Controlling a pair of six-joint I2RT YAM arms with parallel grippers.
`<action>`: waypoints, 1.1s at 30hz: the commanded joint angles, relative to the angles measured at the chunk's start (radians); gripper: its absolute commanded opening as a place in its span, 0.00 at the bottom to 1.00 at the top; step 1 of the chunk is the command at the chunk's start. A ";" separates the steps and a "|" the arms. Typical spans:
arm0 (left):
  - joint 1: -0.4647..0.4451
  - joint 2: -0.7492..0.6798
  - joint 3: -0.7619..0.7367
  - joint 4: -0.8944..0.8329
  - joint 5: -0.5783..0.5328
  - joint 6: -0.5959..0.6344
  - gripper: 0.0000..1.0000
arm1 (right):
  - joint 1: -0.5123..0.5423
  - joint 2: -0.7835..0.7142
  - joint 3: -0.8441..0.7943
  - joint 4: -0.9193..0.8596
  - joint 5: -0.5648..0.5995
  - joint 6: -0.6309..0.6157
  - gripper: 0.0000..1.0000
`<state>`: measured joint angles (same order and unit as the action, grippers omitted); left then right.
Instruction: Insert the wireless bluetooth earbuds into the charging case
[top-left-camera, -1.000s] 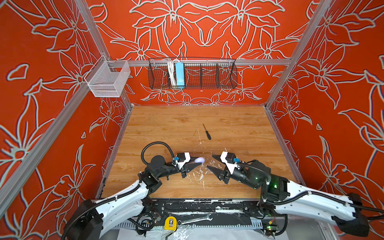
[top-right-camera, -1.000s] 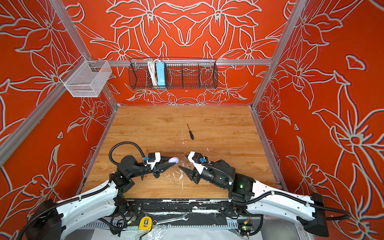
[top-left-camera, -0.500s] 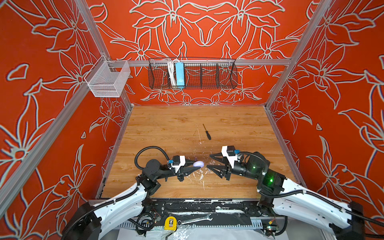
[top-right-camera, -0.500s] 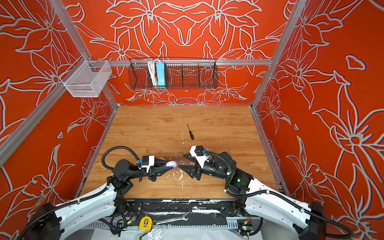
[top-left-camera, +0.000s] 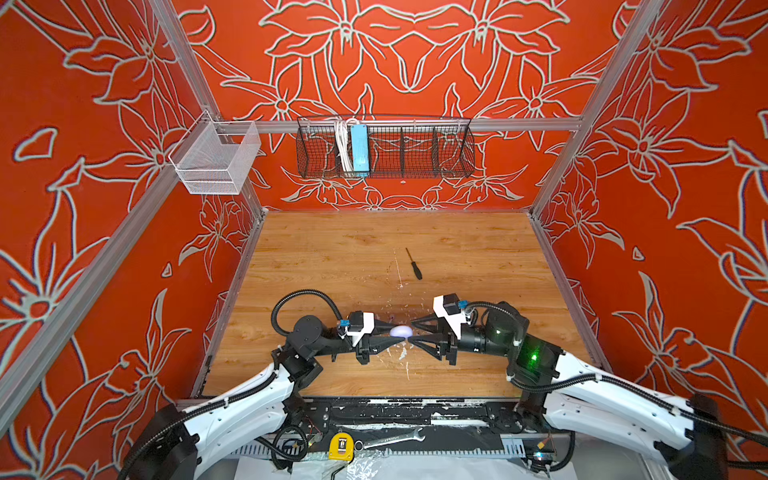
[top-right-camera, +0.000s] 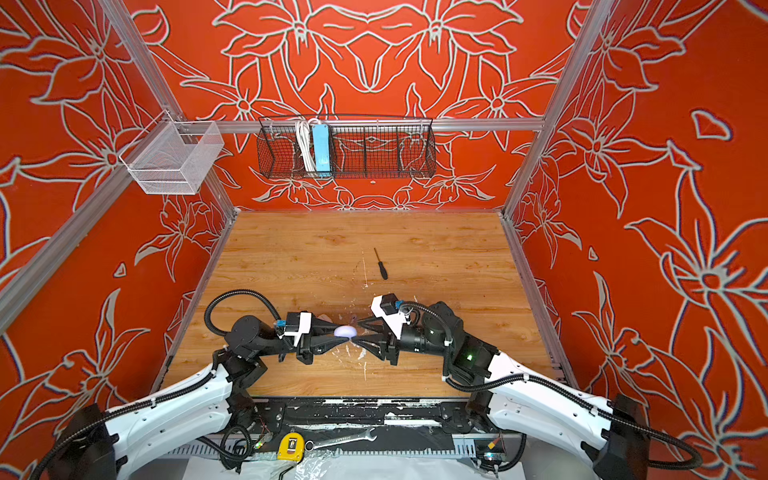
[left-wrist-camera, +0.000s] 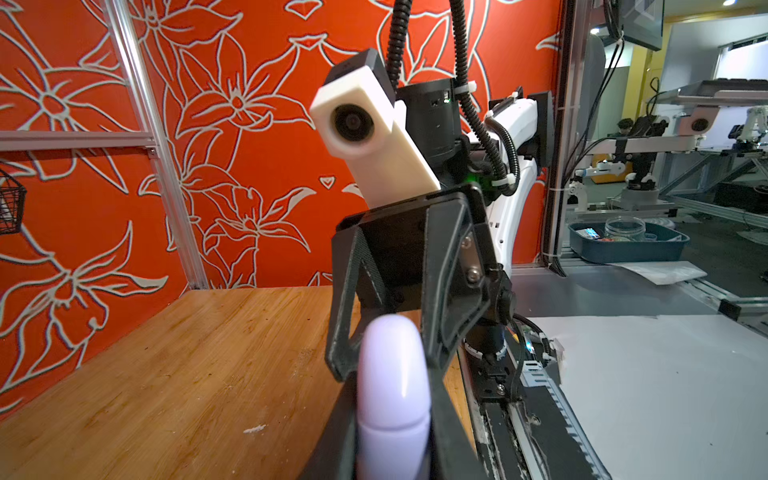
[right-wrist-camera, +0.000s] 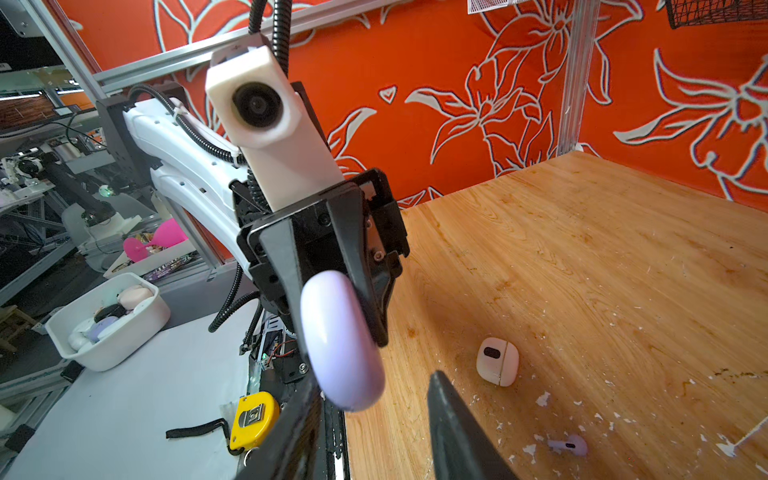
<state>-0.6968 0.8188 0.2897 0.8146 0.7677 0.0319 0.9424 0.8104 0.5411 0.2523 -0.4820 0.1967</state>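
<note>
- Your right gripper (top-left-camera: 412, 331) now sits nose to nose with the left gripper (top-left-camera: 397, 332). A second ago a clear gap of table showed between them.
- The left gripper is pinching the lavender charging case (top-left-camera: 401, 331) by its sides. It holds the case off the wooden table (top-left-camera: 478, 266), a little lower and more level than a second ago.
- Your right jaws are spread, though they look narrower than a second ago. In the right wrist view one finger (right-wrist-camera: 457, 428) stands clear of the case (right-wrist-camera: 340, 340), so nothing is gripped on that side yet. I cannot tell whether the other finger touches it.
- In the left wrist view the case (left-wrist-camera: 392, 390) shows only a thin seam and looks shut. Judging from that, this step is getting the lid open, not seating an earbud.
- One lavender earbud (right-wrist-camera: 569, 445) lies loose on the table among white flecks. A white case (right-wrist-camera: 497, 361) stands near it, also closed. The other earbuds are not visible.
- Insertion has therefore not begun. Close the right jaws on the lid end only, because a squeeze across the seam would likely clamp the case shut.
</note>
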 joint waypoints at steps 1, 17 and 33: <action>-0.024 -0.002 0.049 -0.038 0.065 0.040 0.00 | -0.003 -0.003 0.023 0.029 -0.023 -0.002 0.43; -0.029 0.005 0.051 -0.040 0.071 0.039 0.00 | -0.002 0.012 0.030 0.042 -0.062 0.003 0.24; -0.030 0.014 0.060 -0.045 0.069 0.017 0.27 | -0.002 -0.002 0.004 0.080 -0.020 0.029 0.08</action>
<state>-0.7078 0.8249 0.3275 0.7570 0.7834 0.0326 0.9421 0.8162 0.5434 0.2607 -0.5499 0.1936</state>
